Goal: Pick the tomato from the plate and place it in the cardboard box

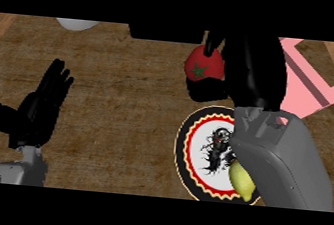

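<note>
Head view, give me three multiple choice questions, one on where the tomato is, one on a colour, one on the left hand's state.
1. Where is the tomato?
A. in the right hand, off the plate
B. on the plate
C. under the left hand

2. What colour is the item lying on the plate?
A. blue
B. yellow
C. purple

3. What is the left hand's state?
A. curled round the tomato
B. open, fingers up
C. pressed on the plate

Answers: 1 A, black fingers curl round it beyond the plate's rim. 2 B, it shows yellow beside the right forearm. 3 B, fingers straight, holding nothing.
</note>
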Motion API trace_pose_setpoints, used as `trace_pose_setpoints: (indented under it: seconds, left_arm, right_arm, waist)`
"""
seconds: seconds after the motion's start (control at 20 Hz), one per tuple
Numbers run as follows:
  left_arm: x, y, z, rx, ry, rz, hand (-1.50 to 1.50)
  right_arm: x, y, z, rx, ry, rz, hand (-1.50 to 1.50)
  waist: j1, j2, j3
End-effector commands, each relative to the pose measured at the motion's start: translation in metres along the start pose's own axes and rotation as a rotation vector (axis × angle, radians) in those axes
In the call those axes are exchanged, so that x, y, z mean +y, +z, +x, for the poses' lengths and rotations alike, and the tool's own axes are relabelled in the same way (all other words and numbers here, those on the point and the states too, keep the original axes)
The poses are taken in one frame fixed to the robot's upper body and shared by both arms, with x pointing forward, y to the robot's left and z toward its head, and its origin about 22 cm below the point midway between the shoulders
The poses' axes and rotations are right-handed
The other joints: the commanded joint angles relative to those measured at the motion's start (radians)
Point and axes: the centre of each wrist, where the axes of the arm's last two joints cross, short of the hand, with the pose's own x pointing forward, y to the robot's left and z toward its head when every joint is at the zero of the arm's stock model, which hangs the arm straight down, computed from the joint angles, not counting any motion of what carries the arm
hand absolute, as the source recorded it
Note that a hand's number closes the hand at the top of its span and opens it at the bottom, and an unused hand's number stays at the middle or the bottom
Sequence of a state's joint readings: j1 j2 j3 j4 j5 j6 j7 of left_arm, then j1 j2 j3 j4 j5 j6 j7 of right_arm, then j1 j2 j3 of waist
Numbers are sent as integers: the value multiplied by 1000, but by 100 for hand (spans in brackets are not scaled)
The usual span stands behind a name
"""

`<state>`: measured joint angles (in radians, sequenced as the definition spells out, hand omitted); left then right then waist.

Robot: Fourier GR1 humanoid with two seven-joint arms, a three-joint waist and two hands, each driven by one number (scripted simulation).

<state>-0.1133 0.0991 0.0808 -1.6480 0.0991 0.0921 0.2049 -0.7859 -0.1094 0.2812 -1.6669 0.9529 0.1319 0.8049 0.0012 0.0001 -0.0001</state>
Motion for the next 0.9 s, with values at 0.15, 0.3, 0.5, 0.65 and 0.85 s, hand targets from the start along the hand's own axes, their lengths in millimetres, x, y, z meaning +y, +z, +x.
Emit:
trace_pose_setpoints:
  seconds: [0.15,0.3,0.5,0.65,0.85]
  left_arm:
    - [1,-10,5,7,3,-20,0]
    - [7,13,5,-6,22,-6,0]
    - [-8,1,15,-12,4,-11,0]
    - [3,5,22,3,2,-34,0]
    - [-9,-7,9,-3,3,-40,0]
  right_arm:
    - [-5,-49,-52,65,100,-87,150]
    - [-3,-60,-92,91,155,-114,150]
    - [10,-83,-124,102,216,-103,150]
    - [28,-85,-167,102,227,-79,150]
    - [21,-105,-173,139,399,68,150]
  waist:
    - [5,2,0]
    - [10,1,0]
    - [12,3,0]
    - [20,6,1]
    - [20,11,0]
